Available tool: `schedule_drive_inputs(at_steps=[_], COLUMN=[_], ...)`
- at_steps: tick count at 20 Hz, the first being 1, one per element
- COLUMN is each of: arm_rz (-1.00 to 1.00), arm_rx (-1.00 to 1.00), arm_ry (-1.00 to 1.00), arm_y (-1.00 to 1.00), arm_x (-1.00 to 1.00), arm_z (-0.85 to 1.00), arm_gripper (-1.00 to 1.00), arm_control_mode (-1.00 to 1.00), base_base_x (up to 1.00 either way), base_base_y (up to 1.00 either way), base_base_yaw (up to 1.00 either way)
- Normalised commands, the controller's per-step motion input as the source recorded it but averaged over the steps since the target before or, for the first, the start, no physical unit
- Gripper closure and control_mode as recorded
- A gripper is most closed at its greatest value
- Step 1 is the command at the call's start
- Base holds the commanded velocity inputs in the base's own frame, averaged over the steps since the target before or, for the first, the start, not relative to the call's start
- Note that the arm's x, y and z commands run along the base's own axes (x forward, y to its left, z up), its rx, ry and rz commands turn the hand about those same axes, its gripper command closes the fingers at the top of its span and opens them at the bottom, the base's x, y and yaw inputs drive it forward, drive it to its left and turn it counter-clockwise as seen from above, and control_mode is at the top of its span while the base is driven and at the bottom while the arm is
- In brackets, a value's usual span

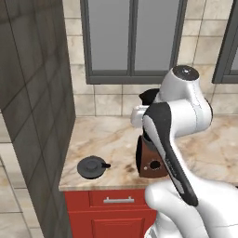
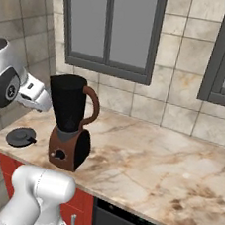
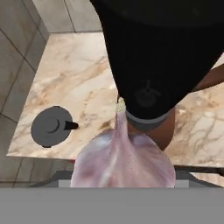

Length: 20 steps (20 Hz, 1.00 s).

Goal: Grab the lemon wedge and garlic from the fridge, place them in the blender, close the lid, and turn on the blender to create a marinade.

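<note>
one garlic (image 3: 122,162) bulb gripped in hand (image 3: 122,186), held beside jar of one blender (image 2: 69,124). blender stands on marble worktop (image 2: 168,166). one lid (image 1: 92,166) lies flat on worktop, left of blender, apart from it.

The blender (image 2: 69,124) stands on the surface (image 2: 168,166), near its front edge and before the tiled wall with its windows (image 2: 111,27). The lid (image 1: 92,167) lies flat on the surface to the blender's left, apart from it, close to the front edge and to the tall tiled side wall (image 1: 32,111). In the hand view the garlic (image 3: 123,159) sits just beside the blender's jar, above the surface.
</note>
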Motion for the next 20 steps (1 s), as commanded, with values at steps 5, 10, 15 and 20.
schedule_drive_inputs(at_steps=[5,10,15,20], arm_rz=[-0.16,-0.05,0.0,0.0], arm_rx=[-0.13,0.04,0.04,0.01], arm_ry=[-0.26,0.04,0.13,0.08], arm_y=[-0.18,-0.58,-0.32,-0.16], arm_x=[0.43,1.0,0.31,0.42], arm_z=[1.0,0.85,0.0,-0.66], arm_gripper=[1.0,1.0,1.0,1.0], arm_control_mode=[-1.0,-1.0,-1.0,-1.0], base_base_x=[0.0,0.0,0.0,0.0], base_base_y=[0.0,0.0,0.0,0.0], base_base_yaw=[0.0,0.0,0.0,0.0])
